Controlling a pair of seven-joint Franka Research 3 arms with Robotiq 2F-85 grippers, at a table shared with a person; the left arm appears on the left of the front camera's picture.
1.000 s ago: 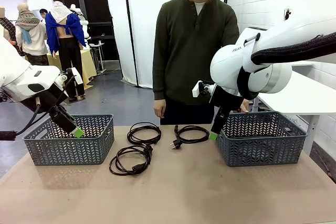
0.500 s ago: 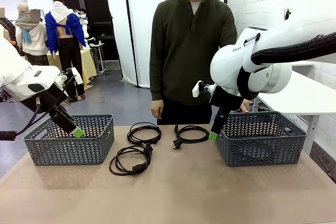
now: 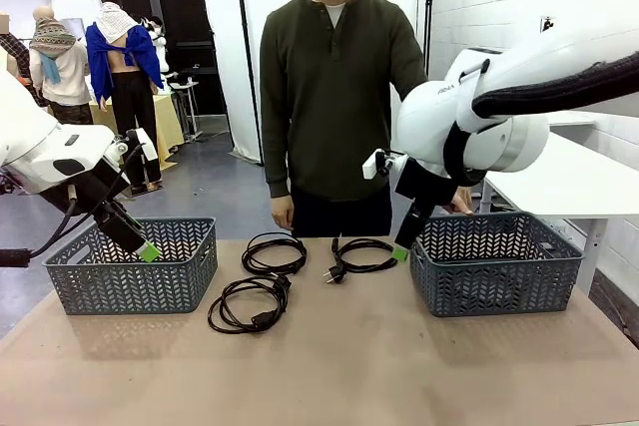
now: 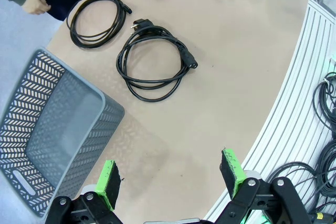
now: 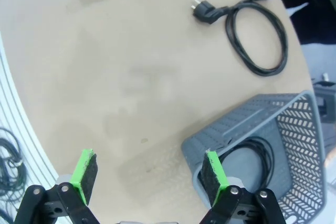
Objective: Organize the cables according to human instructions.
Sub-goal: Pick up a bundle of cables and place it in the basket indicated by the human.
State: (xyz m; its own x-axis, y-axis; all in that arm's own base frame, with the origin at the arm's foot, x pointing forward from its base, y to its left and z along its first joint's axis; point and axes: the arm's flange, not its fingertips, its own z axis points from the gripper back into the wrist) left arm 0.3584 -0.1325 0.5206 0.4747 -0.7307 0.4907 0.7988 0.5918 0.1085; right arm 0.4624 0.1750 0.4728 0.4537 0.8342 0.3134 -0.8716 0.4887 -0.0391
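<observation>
Nearest us is bare brown table (image 3: 329,376), with nothing to collect there; then comes the front coil (image 3: 248,304), a black cable lying loose and flat, and I'll pin everything else to it. Left of the front coil sits the left basket (image 3: 130,266); the left gripper (image 4: 169,178) hangs beside the basket corner nearest the front coil, jaws wide apart and holding nothing. The left wrist view looks straight out at the front coil, so I'd judge that arm is parked where it can drop onto the coil once told.

Right of the front coil, well apart, is the right basket (image 3: 496,261). The right wrist view shows the fourth cable (image 5: 257,155) already coiled inside it, so I'd call one of four sorted. The right gripper (image 5: 149,176) hovers over that basket's corner on the front coil's side, fingers spread and empty.

Just beyond the front coil lies the second coil (image 3: 274,252); beyond and to the right is the third coil (image 3: 361,254), its plug end turned back toward the front coil. The three lie apart with no overlap, presumably so each can be lifted singly.

Farthest from the front coil, the person (image 3: 334,97) stands at the table's far edge. One hand (image 3: 282,212) hangs just past the second coil, pointing at nothing I can make out; the left arm looks to be waiting for a sign, the right is already moving.
</observation>
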